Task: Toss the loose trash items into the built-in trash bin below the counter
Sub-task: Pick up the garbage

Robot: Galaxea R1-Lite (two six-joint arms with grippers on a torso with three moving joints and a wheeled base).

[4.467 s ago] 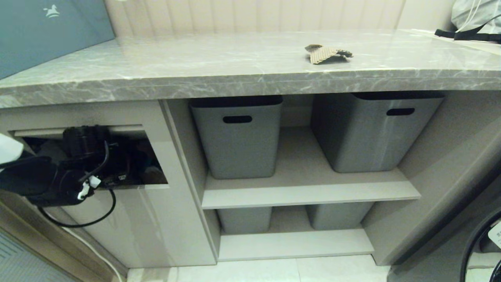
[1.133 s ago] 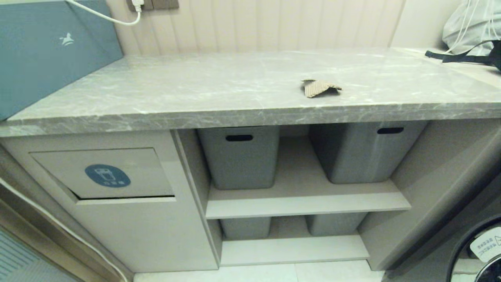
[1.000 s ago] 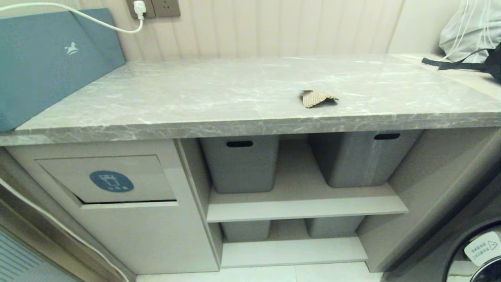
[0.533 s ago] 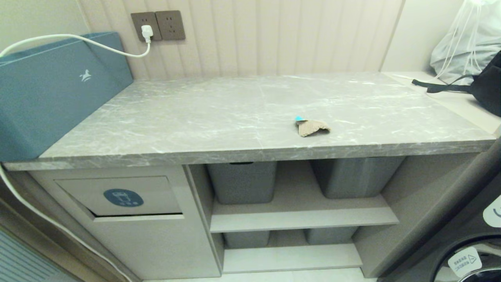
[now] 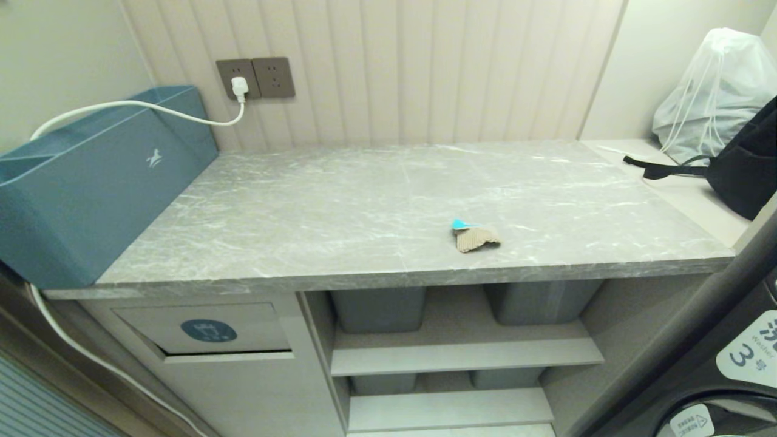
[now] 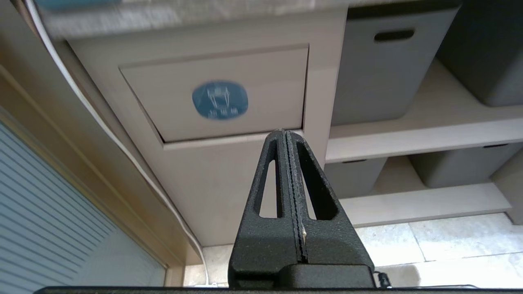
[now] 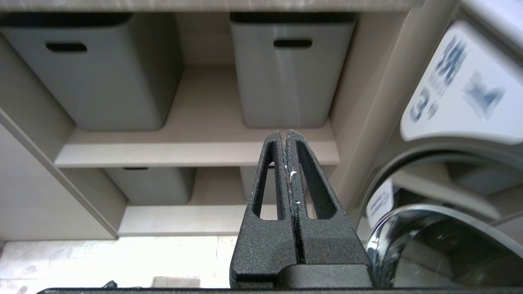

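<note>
One crumpled brown ribbed scrap with a turquoise bit, a loose trash item (image 5: 475,235), lies on the grey marble counter (image 5: 340,206) near its front edge, right of centre. The built-in trash bin (image 5: 209,329) sits below the counter's left end, its flap with the round blue sticker closed (image 6: 220,100). Neither arm shows in the head view. My left gripper (image 6: 284,132) is shut and empty, low in front of the bin's flap. My right gripper (image 7: 284,132) is shut and empty, facing the shelves.
A big teal box (image 5: 91,182) stands on the counter's left end, with a white cable (image 5: 139,106) plugged into the wall socket. Grey tubs (image 7: 288,65) fill the shelves. A white drawstring bag (image 5: 713,91) and black bag (image 5: 743,167) lie far right. A washer (image 7: 453,183) stands to the right.
The whole head view has risen and tilted, so the counter top now lies across the middle of the picture. The left arm seen at the open bin flap earlier has withdrawn and the flap has closed.
</note>
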